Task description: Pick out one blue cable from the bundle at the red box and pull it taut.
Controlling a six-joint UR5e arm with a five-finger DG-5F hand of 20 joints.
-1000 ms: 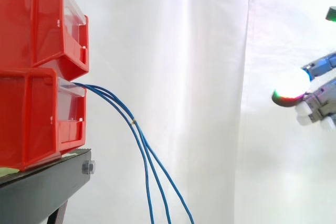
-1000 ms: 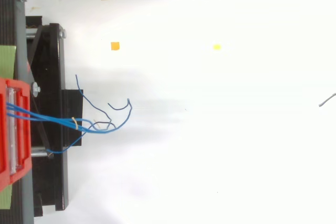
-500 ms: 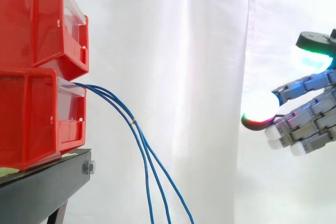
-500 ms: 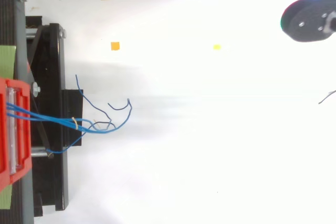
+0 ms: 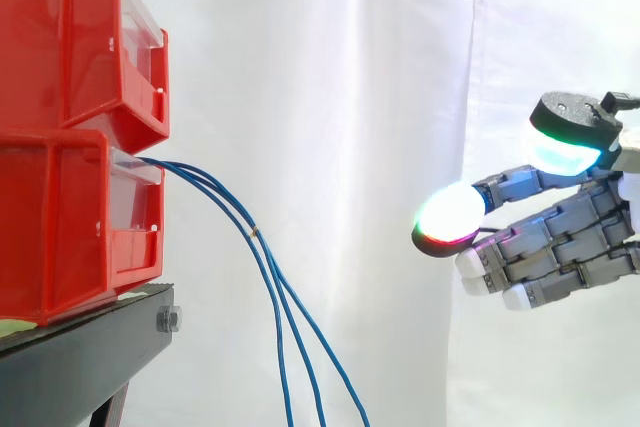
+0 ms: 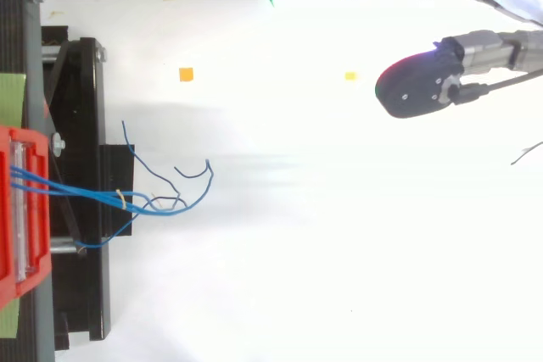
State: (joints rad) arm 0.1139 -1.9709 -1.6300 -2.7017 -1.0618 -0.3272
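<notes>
**Robot hand open, well short of the cables**

The blue cables (image 5: 247,227) leave the front of the lower red box (image 5: 70,232). The box sits at the stand's (image 5: 90,357) edge under a second box (image 5: 60,37), so the cables arc out and hang free past that edge without resting on anything. A yellow tie (image 5: 252,234) binds them partway down, keeping them a close bundle there. In the top view their loose ends curl apart.

The robot hand (image 5: 555,247) hovers well apart from them, at about the tie's height. Its fingers stretch toward the box and its thumb is held clear above them, gripping nothing. That spread probably leaves a gap to close on one strand. Below the tie, where the strands fan out, looks the easier place to single one out.
</notes>
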